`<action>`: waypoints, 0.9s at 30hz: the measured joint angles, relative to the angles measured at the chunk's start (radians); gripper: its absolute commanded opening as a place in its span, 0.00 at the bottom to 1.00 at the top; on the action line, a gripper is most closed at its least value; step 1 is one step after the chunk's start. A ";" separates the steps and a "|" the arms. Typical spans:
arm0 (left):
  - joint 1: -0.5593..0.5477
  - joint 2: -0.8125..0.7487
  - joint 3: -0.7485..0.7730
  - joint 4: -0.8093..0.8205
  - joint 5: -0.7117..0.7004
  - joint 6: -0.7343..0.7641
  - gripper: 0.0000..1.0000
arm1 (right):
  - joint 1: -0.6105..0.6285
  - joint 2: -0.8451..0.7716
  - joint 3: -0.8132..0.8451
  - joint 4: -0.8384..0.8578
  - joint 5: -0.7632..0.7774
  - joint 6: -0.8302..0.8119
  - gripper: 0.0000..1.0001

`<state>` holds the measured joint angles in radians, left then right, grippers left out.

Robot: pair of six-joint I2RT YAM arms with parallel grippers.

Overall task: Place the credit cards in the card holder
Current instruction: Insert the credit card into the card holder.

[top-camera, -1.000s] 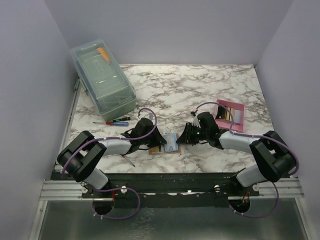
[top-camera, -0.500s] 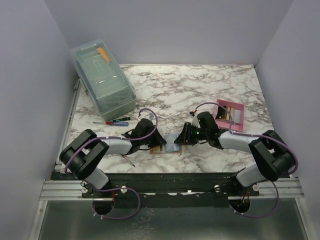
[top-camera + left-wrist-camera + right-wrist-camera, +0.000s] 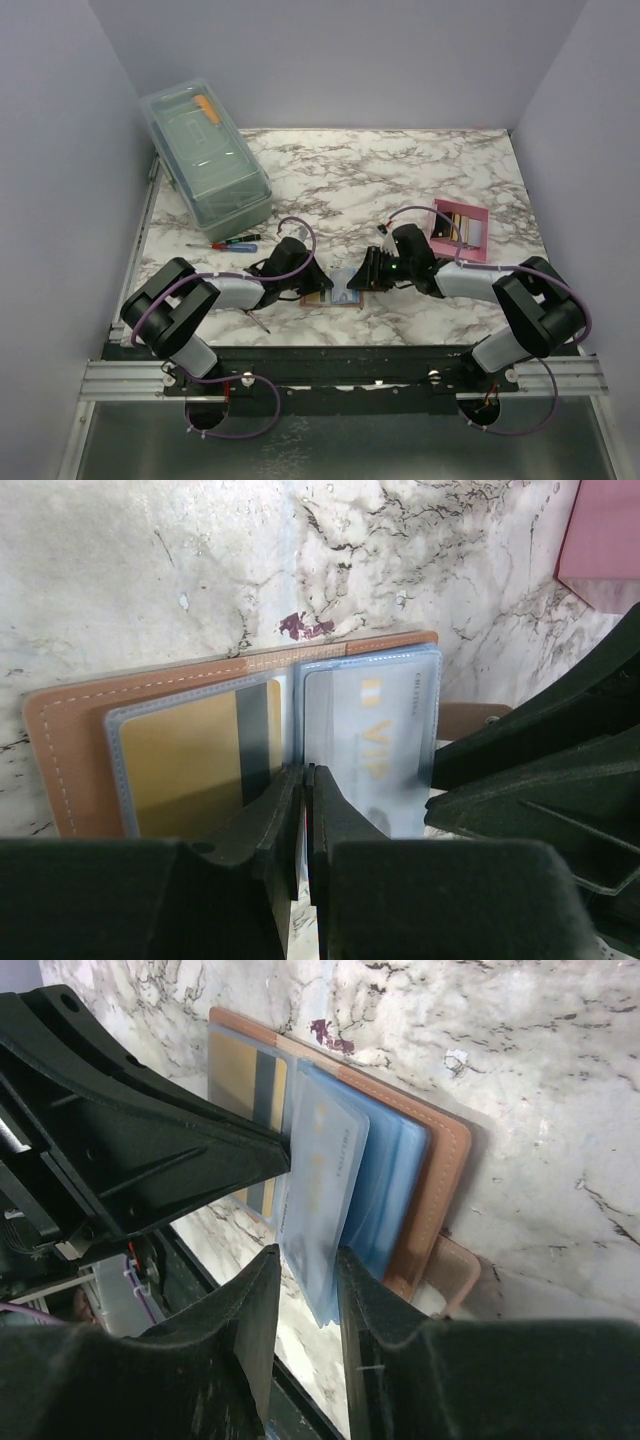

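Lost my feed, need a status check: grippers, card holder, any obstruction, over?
Left gripper shut on card holder, centre fold. Right gripper open astride light blue card. Holder open flat, yellow card seated. Nothing blocking.

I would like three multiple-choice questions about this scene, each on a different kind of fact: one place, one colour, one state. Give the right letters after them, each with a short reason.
1. Where on the table does the pink tray stand?
A) rear left corner
B) right side
C) front left edge

2. Which colour is the card next to the light blue card in the card holder?
A) gold
B) green
C) red

3. In what state is the card holder?
A) folded shut
B) lying open
C) standing on its edge

Answers:
1 B: the top view shows it on the right half of the marble surface.
2 A: the left wrist view shows a gold card with a dark stripe in the other sleeve.
3 B: both wrist views show its clear sleeves spread over the tan cover.
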<state>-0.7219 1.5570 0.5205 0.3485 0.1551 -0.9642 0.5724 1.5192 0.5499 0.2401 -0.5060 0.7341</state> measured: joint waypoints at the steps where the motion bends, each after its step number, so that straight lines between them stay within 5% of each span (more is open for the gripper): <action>1: 0.000 0.003 0.000 0.005 0.001 0.000 0.12 | 0.002 0.000 0.000 0.000 -0.001 0.001 0.32; 8: 0.000 0.010 0.000 0.018 0.008 -0.003 0.18 | 0.014 -0.001 0.007 -0.003 -0.004 0.003 0.34; 15: 0.000 -0.041 0.000 -0.027 0.024 -0.004 0.48 | 0.017 -0.058 0.025 -0.103 0.056 -0.014 0.40; 21: 0.000 -0.222 0.022 -0.246 0.021 0.037 0.62 | 0.017 -0.109 0.061 -0.232 0.145 -0.061 0.49; 25: 0.008 -0.362 0.063 -0.420 -0.017 0.092 0.84 | 0.017 -0.142 0.068 -0.297 0.192 -0.083 0.52; 27: 0.018 -0.408 0.068 -0.478 -0.042 0.108 0.88 | 0.017 -0.146 0.073 -0.317 0.209 -0.091 0.54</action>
<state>-0.7036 1.1492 0.5884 -0.1299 0.1131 -0.8562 0.5896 1.3731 0.6231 -0.0769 -0.2966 0.6434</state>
